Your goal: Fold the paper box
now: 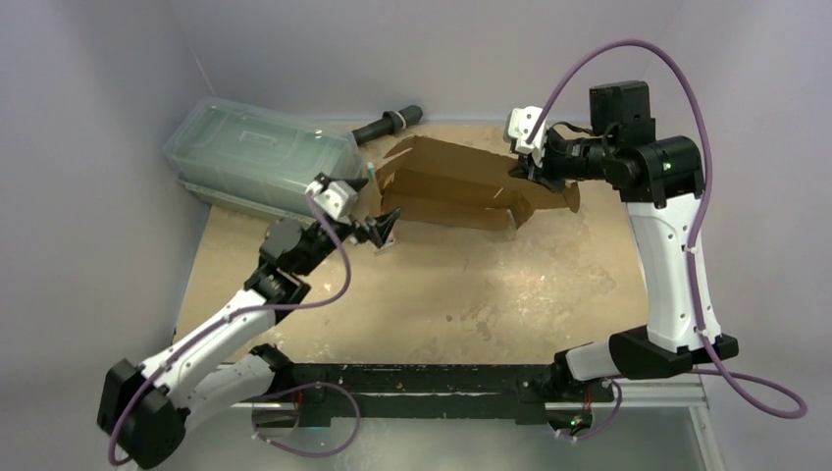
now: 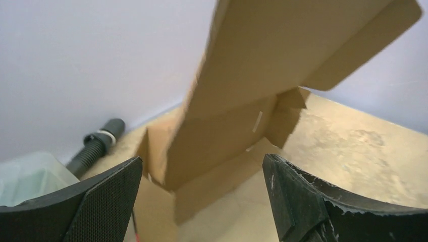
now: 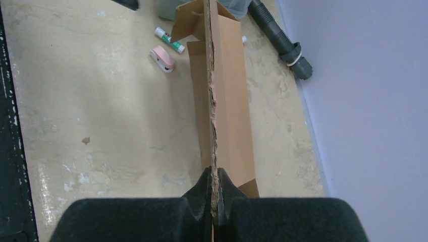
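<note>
The paper box is plain brown cardboard. It sits at the far side of the table, about in the middle. It is only partly folded. The bottom lies flat on the table, and one long side stands up from it. Short flaps stick out at both ends. Seen from the right wrist, the top edge of the standing side looks rough and wavy.

The right gripper holds the right end of that standing side. Its two fingers are pressed together with the thin cardboard edge pinched between them.

The left gripper is raised, at the near left corner of the box. Its jaws are spread wide and nothing is pinched between them. From the left wrist, the box fills the space ahead of the two black fingers.

Left of the box is a clear greenish plastic container with its lid on. I cannot tell what is inside it.

A dark ribbed hose lies by the back wall, between the container and the box. A glue stick and a small pink stapler lie on the table just beside the left end of the box.
</note>
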Controlling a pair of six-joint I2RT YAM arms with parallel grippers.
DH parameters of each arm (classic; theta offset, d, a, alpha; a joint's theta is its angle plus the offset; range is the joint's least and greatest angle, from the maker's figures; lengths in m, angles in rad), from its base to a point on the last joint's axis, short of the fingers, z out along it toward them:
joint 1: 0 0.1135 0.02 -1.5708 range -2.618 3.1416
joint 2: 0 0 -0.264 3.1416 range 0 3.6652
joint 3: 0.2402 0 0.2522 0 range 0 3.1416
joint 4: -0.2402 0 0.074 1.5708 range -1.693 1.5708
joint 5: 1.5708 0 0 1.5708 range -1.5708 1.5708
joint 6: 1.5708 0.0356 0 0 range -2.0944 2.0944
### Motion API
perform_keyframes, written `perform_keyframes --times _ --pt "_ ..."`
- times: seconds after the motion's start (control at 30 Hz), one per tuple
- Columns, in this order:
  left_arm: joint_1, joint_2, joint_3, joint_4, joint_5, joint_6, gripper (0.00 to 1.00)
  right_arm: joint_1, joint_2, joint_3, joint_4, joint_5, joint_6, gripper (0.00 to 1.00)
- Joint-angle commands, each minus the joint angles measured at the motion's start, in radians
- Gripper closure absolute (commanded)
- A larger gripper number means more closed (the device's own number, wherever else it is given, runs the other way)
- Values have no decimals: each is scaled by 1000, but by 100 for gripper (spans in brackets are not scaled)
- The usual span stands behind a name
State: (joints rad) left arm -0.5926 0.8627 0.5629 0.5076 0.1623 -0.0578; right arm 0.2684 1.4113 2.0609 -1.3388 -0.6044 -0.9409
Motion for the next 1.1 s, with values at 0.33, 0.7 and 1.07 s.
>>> perform_keyframes --times 0.33,0.7,1.07 --pt "-3 301 279 110 115 202 31 3 51 28 -26 -45 -37 100" --pt "9 411 417 14 115 134 100 3 103 96 -6 -21 -4 84" --pt "116 377 352 83 250 -179 100 -67 189 127 -21 -86 -8 49"
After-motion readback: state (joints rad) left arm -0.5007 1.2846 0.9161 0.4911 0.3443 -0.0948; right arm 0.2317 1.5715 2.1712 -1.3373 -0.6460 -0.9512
